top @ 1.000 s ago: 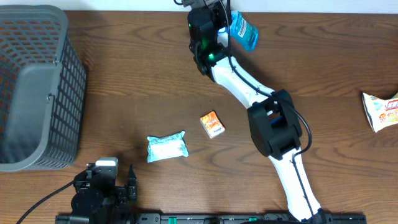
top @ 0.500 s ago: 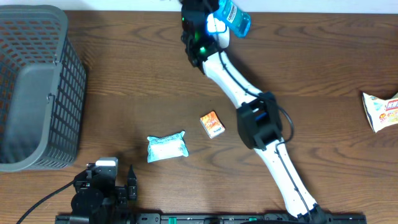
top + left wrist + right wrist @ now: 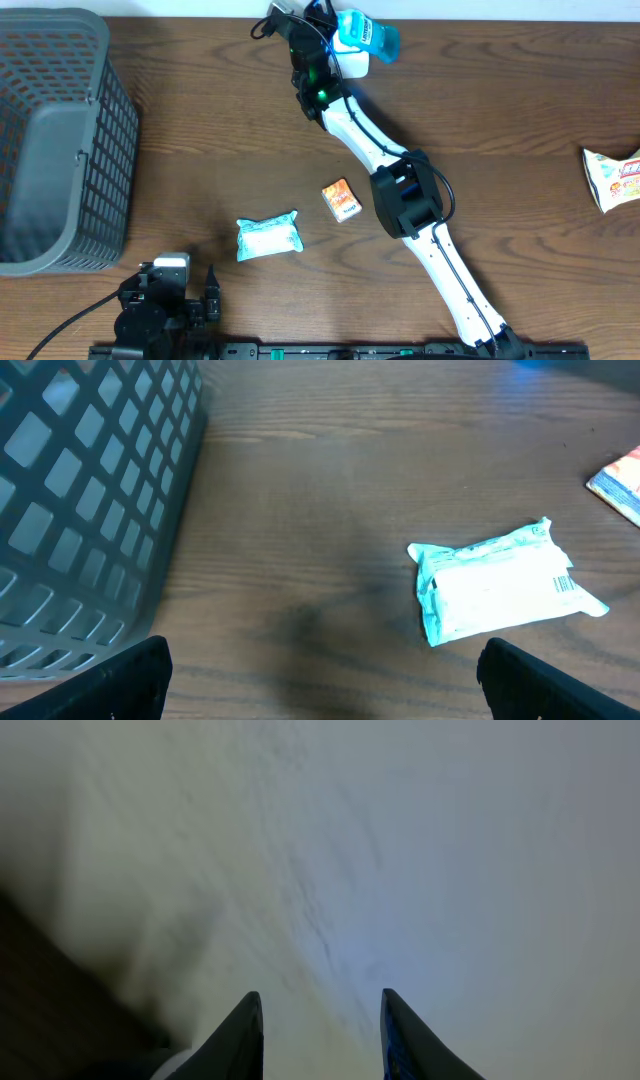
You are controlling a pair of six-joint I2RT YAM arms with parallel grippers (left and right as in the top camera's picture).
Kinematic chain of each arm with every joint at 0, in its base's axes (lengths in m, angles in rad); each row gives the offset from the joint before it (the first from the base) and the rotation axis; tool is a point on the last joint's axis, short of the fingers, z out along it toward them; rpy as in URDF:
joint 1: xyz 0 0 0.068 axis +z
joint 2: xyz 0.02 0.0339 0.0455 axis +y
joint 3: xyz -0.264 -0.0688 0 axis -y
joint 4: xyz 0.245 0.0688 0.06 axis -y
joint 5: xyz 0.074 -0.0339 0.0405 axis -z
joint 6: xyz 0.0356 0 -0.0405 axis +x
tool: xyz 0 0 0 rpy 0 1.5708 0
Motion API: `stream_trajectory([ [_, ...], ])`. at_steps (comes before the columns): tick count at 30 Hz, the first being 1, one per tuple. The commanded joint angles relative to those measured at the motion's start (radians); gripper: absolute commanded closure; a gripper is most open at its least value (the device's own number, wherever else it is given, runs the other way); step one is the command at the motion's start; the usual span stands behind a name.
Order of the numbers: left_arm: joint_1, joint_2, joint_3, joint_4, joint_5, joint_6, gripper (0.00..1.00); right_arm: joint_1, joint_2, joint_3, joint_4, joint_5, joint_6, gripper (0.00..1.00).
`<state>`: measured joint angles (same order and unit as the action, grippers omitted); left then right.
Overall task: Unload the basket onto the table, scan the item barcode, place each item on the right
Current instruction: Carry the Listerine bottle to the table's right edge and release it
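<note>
Right jaws part-closed on blue bottle (image 3: 374, 37), top centre of overhead view, near counter (image 3: 200, 150) back edge; label unreadable. Left jaws spread wide, empty, lower left. Teal pack (image 3: 500, 592) shows barcode, right of centre in left wrist view.

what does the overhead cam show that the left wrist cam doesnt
Only overhead: the right claw gripping a blue item at the table's far edge, and a snack bag at the far right.
Only left wrist: the barcode printed on the teal packet, facing up.
Both: the grey basket, the teal packet and the orange box, though the left wrist view catches only a corner of the box.
</note>
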<state>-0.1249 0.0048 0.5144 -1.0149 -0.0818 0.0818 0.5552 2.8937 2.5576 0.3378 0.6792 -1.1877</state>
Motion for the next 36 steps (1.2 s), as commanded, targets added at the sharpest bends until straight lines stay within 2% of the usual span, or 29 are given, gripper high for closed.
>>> stream_trajectory([
  [1,0.002,0.001,-0.001,-0.001,-0.009,-0.001,0.02,0.011,-0.053,0.037,0.014,-0.055,-0.052,0.99],
  [9,0.002,0.001,-0.001,-0.001,-0.009,-0.001,0.02,0.045,-0.049,0.037,0.011,-0.118,-0.037,0.99],
  [16,0.002,0.001,-0.001,-0.001,-0.009,-0.001,0.02,0.035,-0.055,0.040,0.011,-0.045,-0.075,0.99],
  [22,0.002,0.001,-0.001,-0.001,-0.009,-0.001,0.02,0.023,-0.138,0.040,-0.016,0.077,-0.057,0.99],
  [25,0.002,0.001,-0.001,-0.001,-0.009,-0.001,0.02,0.003,-0.209,0.040,-0.072,0.122,-0.030,0.99],
  [29,0.002,0.001,-0.001,-0.001,-0.009,-0.001,0.02,-0.055,-0.312,0.040,-0.176,0.241,0.082,0.99],
  [36,0.002,0.001,-0.001,-0.001,-0.009,-0.001,0.02,-0.228,-0.386,0.040,-0.594,0.405,0.346,0.99],
])
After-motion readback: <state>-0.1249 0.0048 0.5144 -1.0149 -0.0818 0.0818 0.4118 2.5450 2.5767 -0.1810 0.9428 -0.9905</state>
